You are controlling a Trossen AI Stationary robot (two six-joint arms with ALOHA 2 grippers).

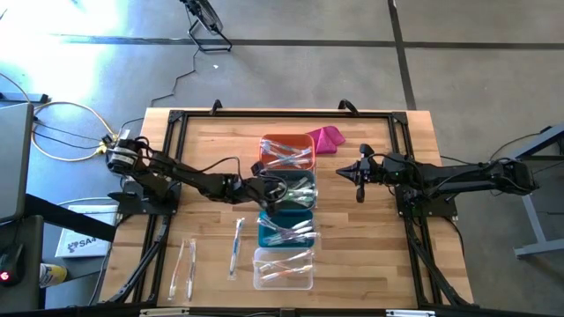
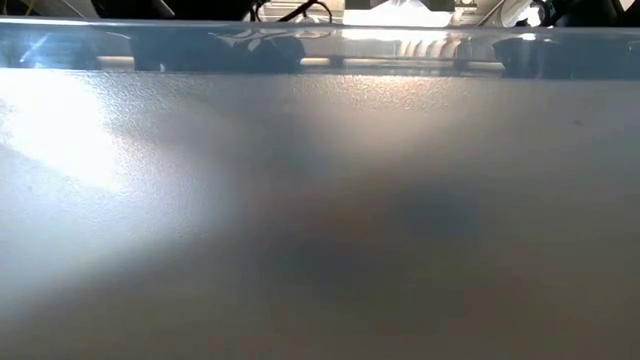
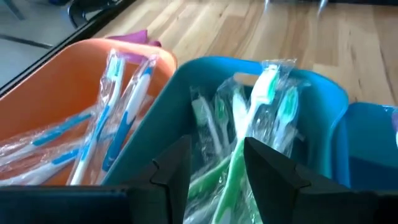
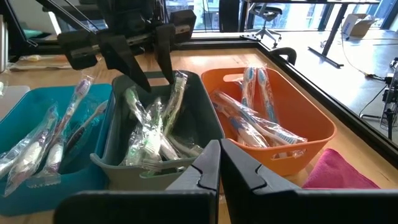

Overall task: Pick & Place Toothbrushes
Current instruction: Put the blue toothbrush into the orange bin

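Four bins stand in a row down the table's middle: orange, grey, teal, clear. Each holds wrapped toothbrushes. My left gripper hangs open over the grey bin, slanting down from the table's left. A green toothbrush stands between its fingers and leans on the other green toothbrushes in the bin. Loose toothbrushes lie flat at the near left. My right gripper waits shut to the right of the bins. My left gripper stands open around the green toothbrush's handle. Whether either finger touches the wrapper, I cannot tell. The toothbrush stands tilted in the grey bin, head up.
A magenta cloth lies on the table just right of the orange bin. A black frame edges the wooden table. Bare wood lies at the near right and the far left. A frosted surface close up fills the low view.
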